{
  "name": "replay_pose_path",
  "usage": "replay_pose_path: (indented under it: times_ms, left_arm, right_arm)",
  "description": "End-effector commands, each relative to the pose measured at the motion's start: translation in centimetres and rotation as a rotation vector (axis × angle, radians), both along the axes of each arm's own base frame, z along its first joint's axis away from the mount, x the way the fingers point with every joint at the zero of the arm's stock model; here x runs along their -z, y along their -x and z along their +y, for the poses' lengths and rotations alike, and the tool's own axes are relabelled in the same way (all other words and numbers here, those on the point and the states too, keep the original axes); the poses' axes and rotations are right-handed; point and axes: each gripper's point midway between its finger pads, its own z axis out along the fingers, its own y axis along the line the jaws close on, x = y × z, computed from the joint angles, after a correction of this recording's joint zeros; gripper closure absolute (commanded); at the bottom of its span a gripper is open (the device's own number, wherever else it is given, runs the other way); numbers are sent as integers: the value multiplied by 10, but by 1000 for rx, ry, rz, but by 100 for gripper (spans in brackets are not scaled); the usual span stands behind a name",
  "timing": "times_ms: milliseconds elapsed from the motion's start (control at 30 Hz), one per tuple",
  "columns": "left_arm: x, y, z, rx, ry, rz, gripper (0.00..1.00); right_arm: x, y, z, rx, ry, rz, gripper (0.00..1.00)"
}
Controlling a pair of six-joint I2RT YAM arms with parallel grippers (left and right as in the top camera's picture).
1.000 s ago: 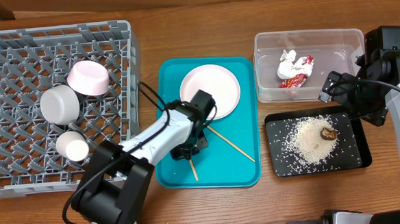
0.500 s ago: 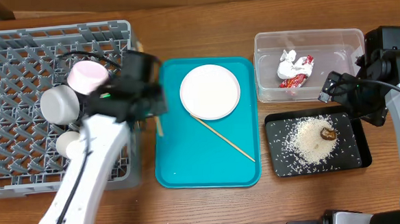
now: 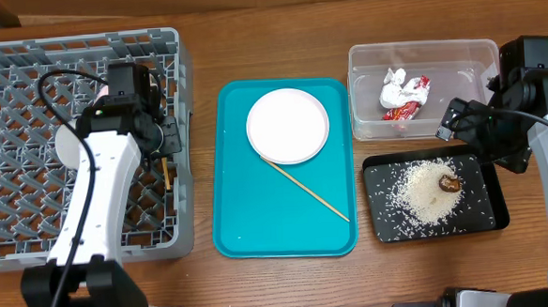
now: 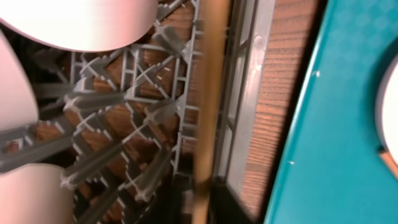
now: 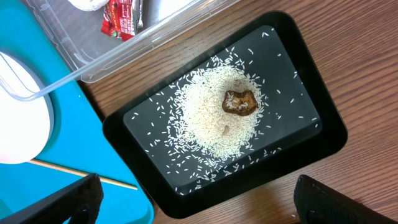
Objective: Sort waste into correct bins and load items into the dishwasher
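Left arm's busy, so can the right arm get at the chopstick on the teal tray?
Probably yes: the chopstick lies uncovered on the teal tray, next to the black tray under the right arm.

Rack (image 3: 26, 82) left: white dishes (image 4: 74, 18), chopstick (image 3: 165, 170) at right wall. Plate (image 3: 288, 125), second chopstick (image 3: 312, 189) on teal tray (image 3: 259, 229). Wrapper (image 3: 404, 95) in clear tub (image 3: 363, 64); rice (image 3: 419, 198), lump (image 3: 448, 183) in black tray (image 3: 479, 220).

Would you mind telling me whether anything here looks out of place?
Only mildly: one chopstick lies askew on the teal tray, its upper end at the plate rim; the other chopstick is at the rack wall.
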Motion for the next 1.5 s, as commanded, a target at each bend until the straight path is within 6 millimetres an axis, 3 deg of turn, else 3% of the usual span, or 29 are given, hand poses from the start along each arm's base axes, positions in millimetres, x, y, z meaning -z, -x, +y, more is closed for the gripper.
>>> replay_pose_path:
  times_ms: [0,100,167,267,367,467,600,667,700,800,933,1100,1167,1300,1467]
  left_arm:
    - [-4,-3,3,24,-13,-13,51]
    - [-20,-4,-20,66,84,-38,43]
    - [-34,2,-62,97,255,-46,41]
    - [-31,15,-100,69,351,14,41]
    - [-11,33,-155,33,359,93,37]
    - [11,41,-182,9,297,121,31]
    - [50,58,-227,27,266,207,34]
    - [79,65,-252,70,241,244,36]
    - [87,68,-256,75,234,256,37]
    - [124,80,-259,34,179,335,39]
    - [140,84,-249,18,126,370,41]
    - [140,91,-232,-14,75,410,87]
    - [137,91,-224,-37,65,419,96]
    - [122,81,-205,-91,68,397,96]
    - [72,58,-173,-138,73,254,96]
  right_arm:
    - [-4,-1,0,1,-2,-17,0]
    - [-4,-1,0,1,-2,-17,0]
    - [-4,-1,0,1,-2,-17,0]
    - [-4,-1,0,1,-2,-17,0]
    - [-4,-1,0,1,-2,-17,0]
    - [-4,-1,0,1,-2,-17,0]
    - [-4,-1,0,1,-3,-17,0]
    - [-4,-1,0,1,-3,-16,0]
    - [-4,-1,0,1,-3,-16,0]
    - [-4,-1,1,0,-11,-16,0]
    - [-4,-1,2,-2,-16,-18,0]
    - [-4,-1,2,-2,-16,-17,0]
    - [-4,-1,2,-2,-16,-17,0]
    - [-4,-1,2,-2,-17,-15,0]
    - [-4,-1,2,-2,-17,-15,0]
